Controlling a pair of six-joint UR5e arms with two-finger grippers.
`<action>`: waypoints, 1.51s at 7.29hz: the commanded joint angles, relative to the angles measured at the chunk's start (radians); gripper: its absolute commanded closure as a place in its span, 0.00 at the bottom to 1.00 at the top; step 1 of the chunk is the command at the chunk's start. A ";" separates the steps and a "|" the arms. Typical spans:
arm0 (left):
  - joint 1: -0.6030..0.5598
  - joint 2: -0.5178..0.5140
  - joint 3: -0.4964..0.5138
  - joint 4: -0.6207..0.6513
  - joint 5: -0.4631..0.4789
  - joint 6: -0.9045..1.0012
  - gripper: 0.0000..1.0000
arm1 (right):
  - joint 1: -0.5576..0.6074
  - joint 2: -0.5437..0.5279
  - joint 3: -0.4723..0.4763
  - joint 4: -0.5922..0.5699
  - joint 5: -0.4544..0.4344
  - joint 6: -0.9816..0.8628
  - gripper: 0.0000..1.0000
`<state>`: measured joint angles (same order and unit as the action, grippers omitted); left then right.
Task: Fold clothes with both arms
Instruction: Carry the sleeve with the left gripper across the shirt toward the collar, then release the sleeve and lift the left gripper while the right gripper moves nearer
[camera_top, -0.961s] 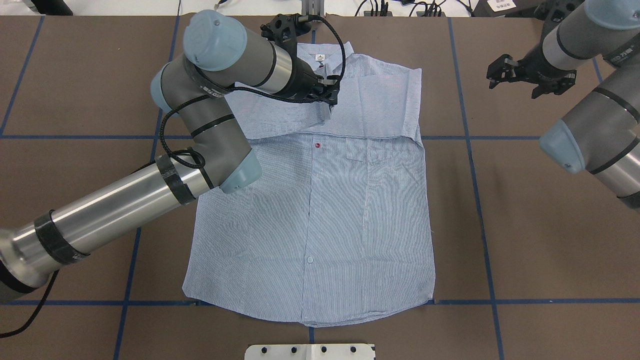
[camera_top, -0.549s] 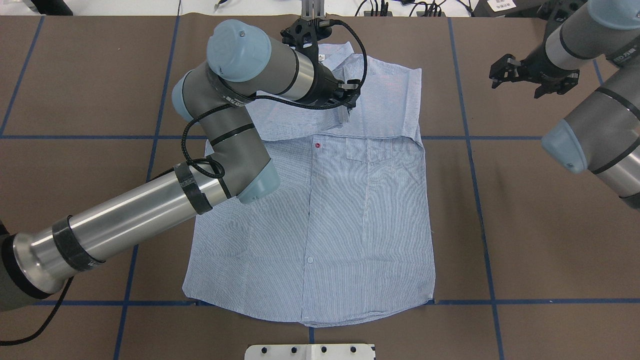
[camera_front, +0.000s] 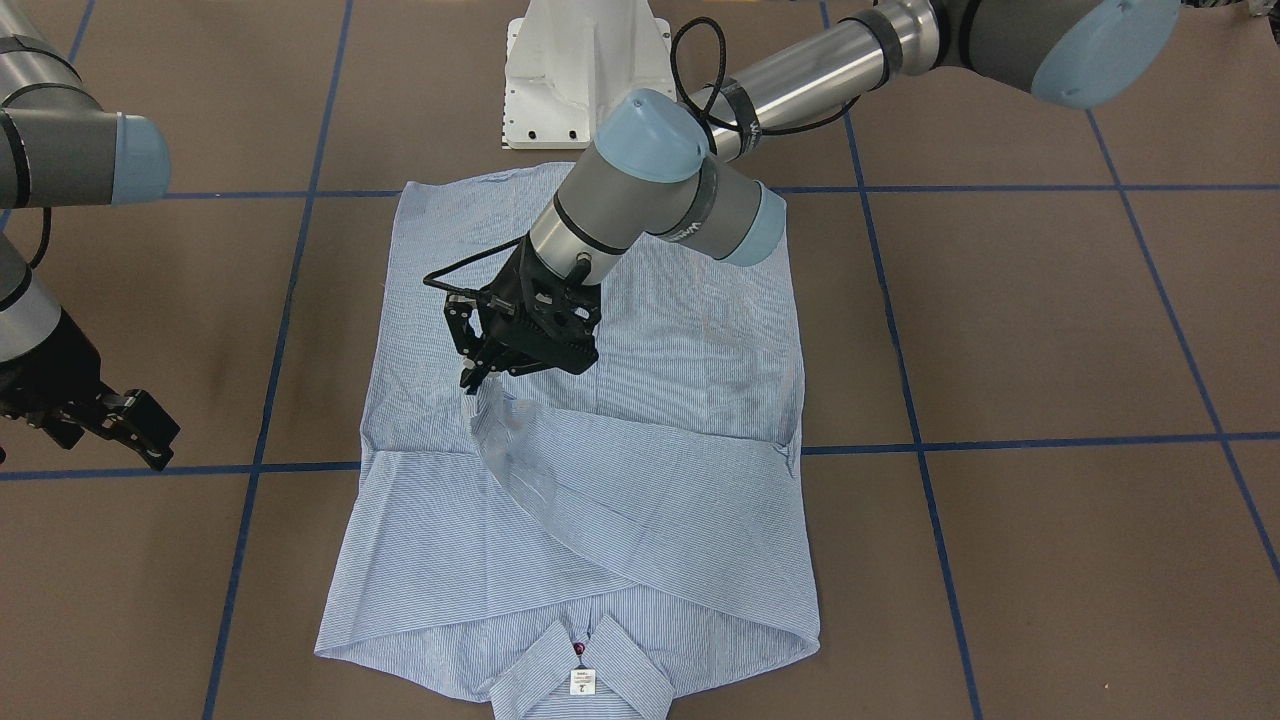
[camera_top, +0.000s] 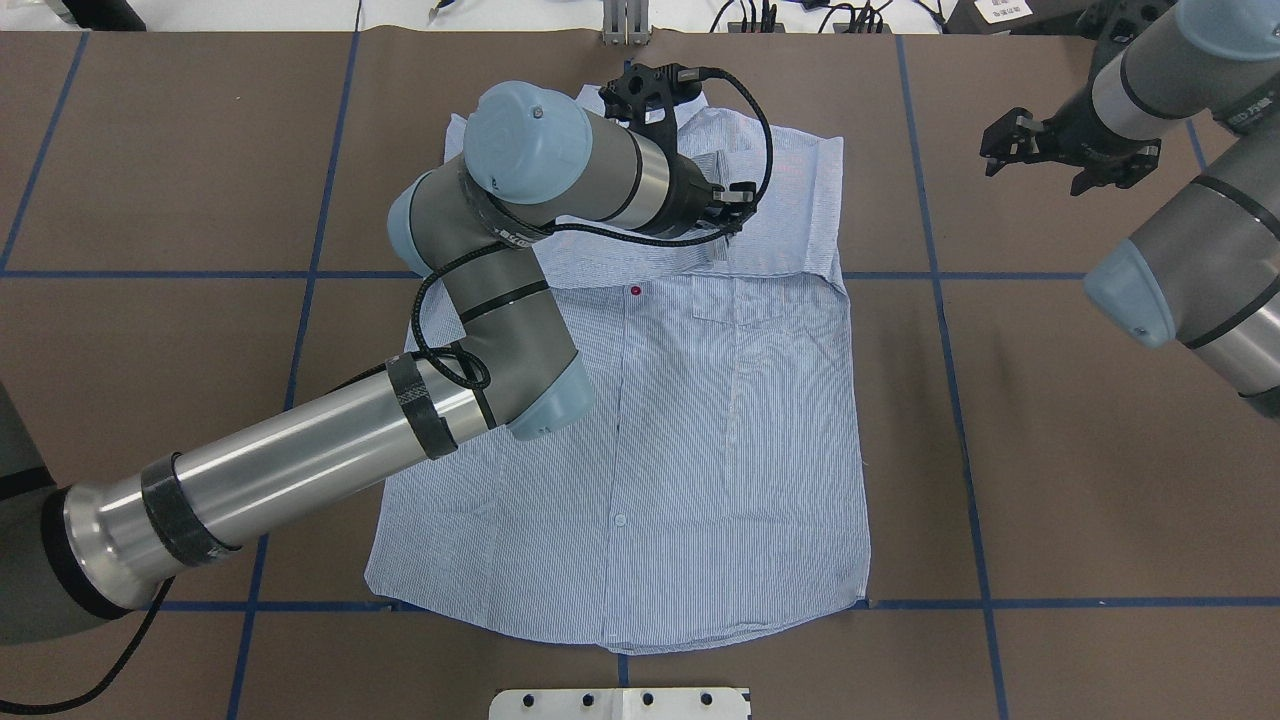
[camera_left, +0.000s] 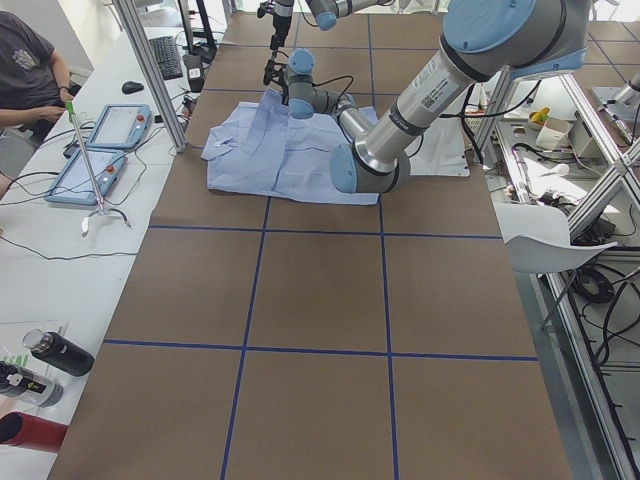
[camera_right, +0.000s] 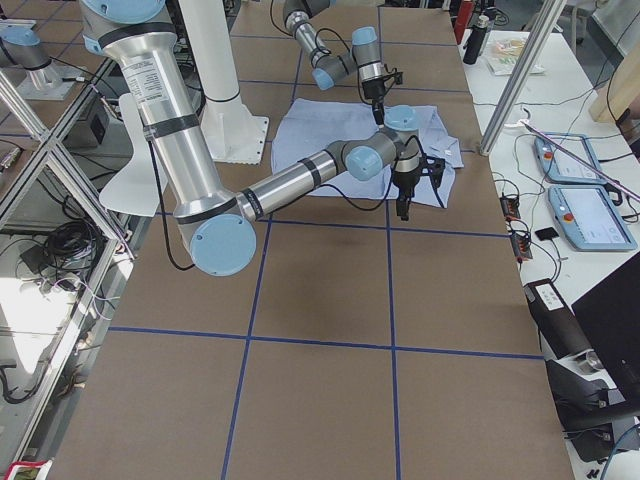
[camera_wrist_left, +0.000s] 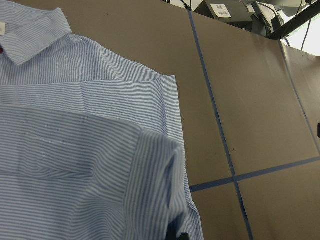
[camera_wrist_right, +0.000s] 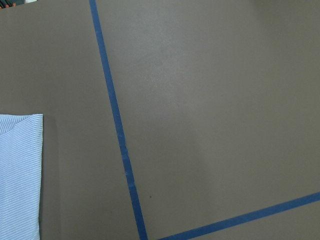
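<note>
The striped light blue shirt (camera_top: 700, 430) lies flat and front up on the brown table, its collar (camera_front: 580, 660) and white neck label (camera_front: 582, 682) at the far end from the robot. My left gripper (camera_front: 472, 378) hangs over the chest, shut on the cuff of one sleeve (camera_front: 600, 490), which lies drawn across the upper shirt (camera_top: 600, 240). My right gripper (camera_top: 1000, 140) is open and holds nothing, hovering over bare table beyond the shirt's right edge. The left wrist view shows the collar and a folded shoulder (camera_wrist_left: 150, 150). Only a shirt edge (camera_wrist_right: 20, 165) appears in the right wrist view.
Blue tape lines (camera_top: 940, 300) grid the brown table. The white pedestal base (camera_front: 580, 70) stands at the near edge by the shirt hem. A seated person (camera_left: 30, 70), tablets (camera_left: 110, 125) and bottles (camera_left: 55, 352) are on a side desk past the far edge.
My left gripper has carried the sleeve cuff to the right across the upper shirt, and its arm followed. The right gripper has barely shifted.
</note>
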<state>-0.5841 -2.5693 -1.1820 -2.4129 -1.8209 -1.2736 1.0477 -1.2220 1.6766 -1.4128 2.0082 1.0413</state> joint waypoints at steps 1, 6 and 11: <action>0.024 -0.014 0.001 0.000 0.043 -0.013 0.69 | -0.002 -0.013 -0.001 0.000 -0.003 0.003 0.01; 0.021 -0.069 -0.092 0.174 0.031 -0.087 0.03 | -0.061 -0.043 0.110 0.002 0.000 0.151 0.00; -0.031 0.352 -0.679 0.368 -0.040 0.060 0.06 | -0.496 -0.138 0.377 -0.009 -0.282 0.774 0.00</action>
<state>-0.6058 -2.3252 -1.7260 -2.0671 -1.8571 -1.2434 0.6544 -1.3254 2.0025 -1.4193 1.7889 1.6577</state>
